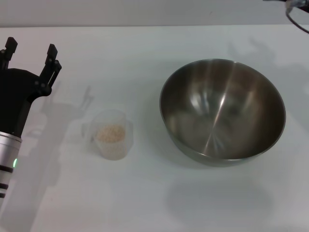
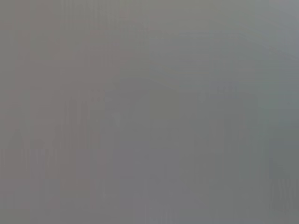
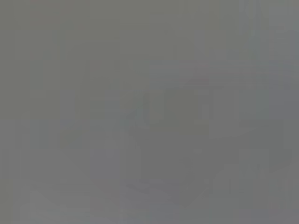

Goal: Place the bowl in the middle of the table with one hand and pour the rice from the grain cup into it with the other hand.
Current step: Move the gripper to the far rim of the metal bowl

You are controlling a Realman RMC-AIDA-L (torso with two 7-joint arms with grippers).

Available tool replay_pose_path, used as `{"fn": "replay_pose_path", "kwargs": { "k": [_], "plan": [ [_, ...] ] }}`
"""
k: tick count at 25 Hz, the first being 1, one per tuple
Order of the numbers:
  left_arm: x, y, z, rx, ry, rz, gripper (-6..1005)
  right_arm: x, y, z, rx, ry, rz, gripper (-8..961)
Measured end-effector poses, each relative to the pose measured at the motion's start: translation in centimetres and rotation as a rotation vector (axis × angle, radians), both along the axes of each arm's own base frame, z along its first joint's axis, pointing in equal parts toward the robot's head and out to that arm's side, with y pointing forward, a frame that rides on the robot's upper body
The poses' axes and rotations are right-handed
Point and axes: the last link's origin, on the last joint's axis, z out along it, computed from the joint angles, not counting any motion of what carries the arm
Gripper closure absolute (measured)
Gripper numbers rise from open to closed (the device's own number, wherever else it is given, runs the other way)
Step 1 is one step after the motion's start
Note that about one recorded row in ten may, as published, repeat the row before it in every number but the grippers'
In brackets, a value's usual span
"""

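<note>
A steel bowl is the largest thing in my head view: the bowl [image 1: 222,111] sits upright on the table [image 1: 145,203], right of centre, its brushed inside catching streaks of light. I see nothing lying in it. To its left, well apart from it, stands the grain cup [image 1: 110,134], clear plastic and upright, with its little handle turned to the left. Inside it I can see the rice [image 1: 110,132], a pale beige mass of grains.

My left gripper [image 1: 30,54] hangs at the far left of the scene, beyond the cup and to its left, not touching it. Its two black fingers [image 1: 51,57] point toward the far side of the table and stand wide apart, with nothing between them. The arm behind it runs back toward the near left corner, black at the wrist and then silver, with a small green light showing on the silver part.

Of the right arm I get only a dark scrap with a loop of cable [image 1: 294,14] at the far right corner, well away from the bowl. The gripper itself is outside the view, so I cannot tell how its fingers stand.

Both wrist views give me a flat grey blur; I can make out nothing in either.
</note>
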Motion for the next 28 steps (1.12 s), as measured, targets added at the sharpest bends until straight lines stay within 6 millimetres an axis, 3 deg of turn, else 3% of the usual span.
{"fn": "replay_pose_path", "kwargs": {
  "k": [6, 12, 17, 28],
  "plan": [
    [-0.1, 0.0, 0.1, 0.005, 0.002, 0.000, 187, -0.5, -1.1, 2.4, -0.215, -0.024, -0.150, 267],
    [-0.1, -0.1, 0.2, 0.007, 0.001, -0.001, 189, 1.3, -1.0, 3.2, -0.408, -0.102, -0.292, 272],
    [-0.1, 0.2, 0.4, 0.017, -0.002, 0.004, 190, 2.8, -0.8, 2.3, -0.545, -0.176, -0.355, 275],
    [0.0, 0.3, 0.5, 0.024, -0.004, 0.005, 193, 5.3, -0.2, 0.2, -0.648, -0.227, -0.404, 283]
  ]
}}
